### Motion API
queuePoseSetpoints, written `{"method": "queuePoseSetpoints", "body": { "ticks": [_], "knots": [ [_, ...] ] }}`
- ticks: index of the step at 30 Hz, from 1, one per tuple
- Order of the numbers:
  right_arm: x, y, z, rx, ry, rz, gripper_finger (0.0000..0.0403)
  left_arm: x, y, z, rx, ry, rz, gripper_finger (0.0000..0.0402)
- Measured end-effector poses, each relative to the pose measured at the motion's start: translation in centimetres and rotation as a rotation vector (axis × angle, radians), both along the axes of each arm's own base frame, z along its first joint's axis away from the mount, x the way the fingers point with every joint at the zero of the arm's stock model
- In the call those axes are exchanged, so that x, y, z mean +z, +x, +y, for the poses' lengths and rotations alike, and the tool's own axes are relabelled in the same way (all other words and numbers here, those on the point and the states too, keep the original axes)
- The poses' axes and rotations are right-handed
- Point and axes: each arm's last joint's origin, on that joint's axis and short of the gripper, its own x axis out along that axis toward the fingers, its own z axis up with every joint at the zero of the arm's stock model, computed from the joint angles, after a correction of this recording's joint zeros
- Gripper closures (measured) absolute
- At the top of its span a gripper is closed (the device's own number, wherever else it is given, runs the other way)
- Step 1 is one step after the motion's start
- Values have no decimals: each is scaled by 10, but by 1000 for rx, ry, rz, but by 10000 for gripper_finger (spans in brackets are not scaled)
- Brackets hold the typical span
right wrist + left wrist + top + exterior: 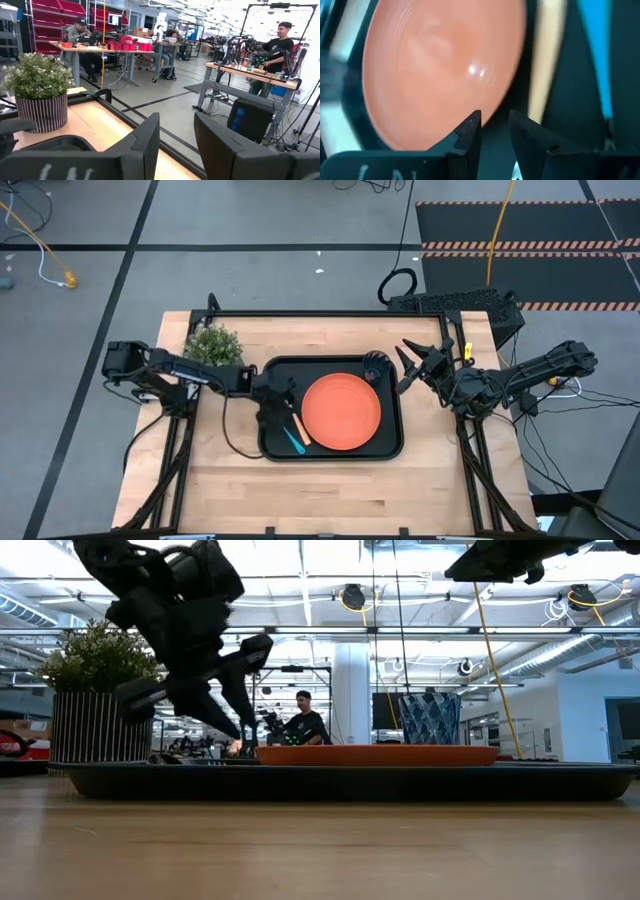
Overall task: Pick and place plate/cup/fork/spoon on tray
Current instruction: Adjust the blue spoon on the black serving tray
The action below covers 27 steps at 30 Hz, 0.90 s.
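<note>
The black tray (392, 448) lies mid-table. On it lie the orange plate (341, 411), the dark cup (377, 364) in its far right corner, and, at the plate's left, the tan-handled fork (299, 429) and the blue-handled spoon (293, 442). My left gripper (272, 412) hangs over the tray's left part, pointing down, open and empty. Its wrist view shows its fingers (495, 131) above the plate's edge (440, 70), with the fork handle (545, 65) and the spoon handle (596, 55) beside them. My right gripper (408, 367) is open and empty, raised off the tray's far right corner.
A bushy green plant in a striped pot (213, 343) stands at the table's far left, close behind my left arm; it also shows in the low view (98, 700). People work at benches in the room beyond the table (275, 55).
</note>
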Motion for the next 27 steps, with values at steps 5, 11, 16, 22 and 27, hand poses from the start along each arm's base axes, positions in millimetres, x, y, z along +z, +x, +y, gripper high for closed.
{"method": "queuePoseSetpoints", "body": {
  "ticks": [5,11,16,22,27],
  "knots": [
    [5,0,-1,-5,-44,11,289,17,-3,-16,269,-55,-24,298],
    [18,-1,-2,27,-122,-27,289,51,-21,-37,379,-56,9,298],
    [26,-3,-5,-3,-154,-60,289,94,-22,-43,769,-511,-116,298],
    [28,0,-7,28,-222,-38,289,103,-27,-46,1159,-956,-96,298],
    [27,3,-8,67,-259,-35,289,86,-27,-47,1430,-1068,2,298]
  ]
}}
